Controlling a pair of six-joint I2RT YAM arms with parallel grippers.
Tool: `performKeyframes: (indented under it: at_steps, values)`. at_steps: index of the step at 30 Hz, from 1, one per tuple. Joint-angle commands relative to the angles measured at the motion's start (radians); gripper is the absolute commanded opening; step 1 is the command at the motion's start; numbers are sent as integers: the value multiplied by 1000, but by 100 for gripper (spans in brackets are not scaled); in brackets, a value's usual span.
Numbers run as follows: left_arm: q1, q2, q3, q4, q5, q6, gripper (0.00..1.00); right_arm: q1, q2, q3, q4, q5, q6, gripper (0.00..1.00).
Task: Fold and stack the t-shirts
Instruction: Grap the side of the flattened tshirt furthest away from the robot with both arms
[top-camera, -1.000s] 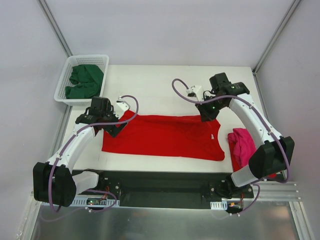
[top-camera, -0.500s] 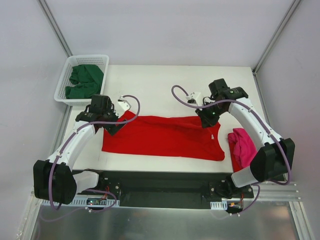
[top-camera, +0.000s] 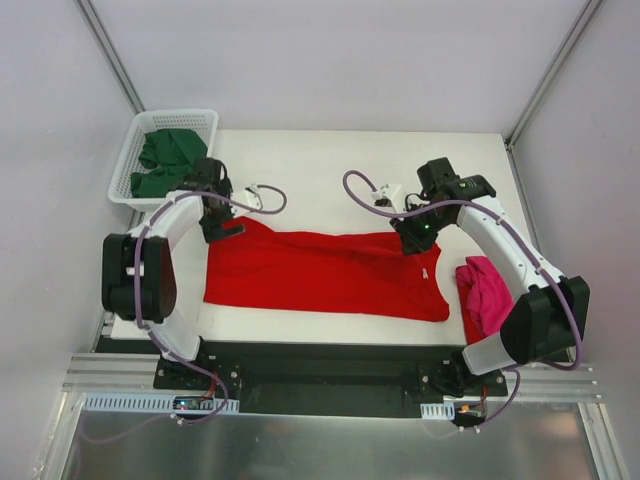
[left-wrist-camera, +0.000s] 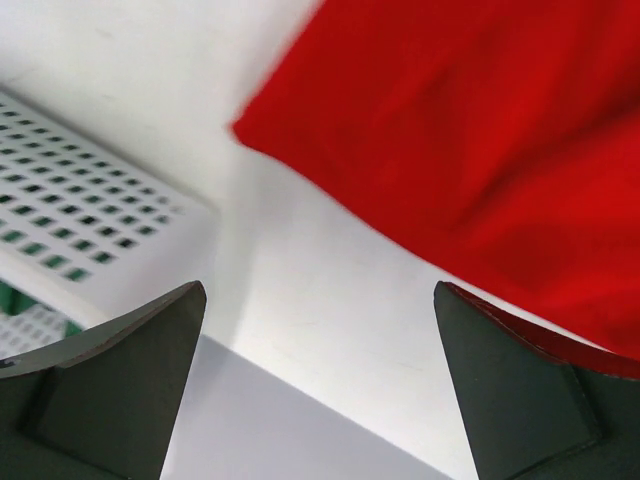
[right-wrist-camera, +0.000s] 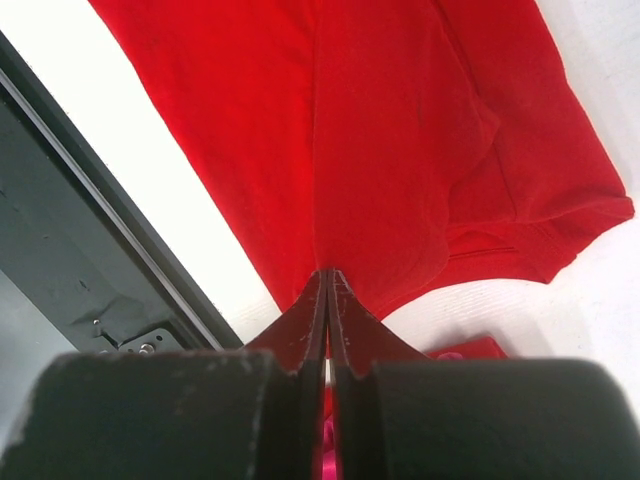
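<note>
The white plastic basket sits at the far left corner of the table. Its walls and floor are a lattice of small square holes. Inside it lie the green t-shirts, dark, crumpled and bunched together, filling most of the floor.

The red t-shirt lies on the smooth white table between the two arms. It is laid out as a long flat band running left to right, with a short sleeve showing at its right end. The cloth is soft and matte, with shallow creases. In the right wrist view a raised ridge of the fabric runs away from the fingertips. The pink t-shirt rests in a rumpled heap near the right edge of the table, just beside the red one's right end.

The left gripper is at the red t-shirt's far left corner, close to the basket. In its wrist view the left gripper has its dark fingers spread wide with nothing between them, over bare table beside the basket's lattice wall.

The right gripper is at the far edge of the red t-shirt near its right end. Its wrist view shows the jaws of the right gripper pressed together, pinching the red cloth at their tips.
</note>
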Motion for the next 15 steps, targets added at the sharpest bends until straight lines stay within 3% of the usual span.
performKeyframes:
  at_steps: [1, 6, 15]
  values:
    - [25, 121, 210, 7, -26, 63, 99, 6, -28, -13, -6, -33, -9, 1]
    - [27, 225, 328, 7, -26, 78, 99, 6, -20, -18, -4, -33, -9, 1]
    - [25, 282, 347, -31, 6, 100, 98, 6, 8, -1, -1, -39, -7, 1]
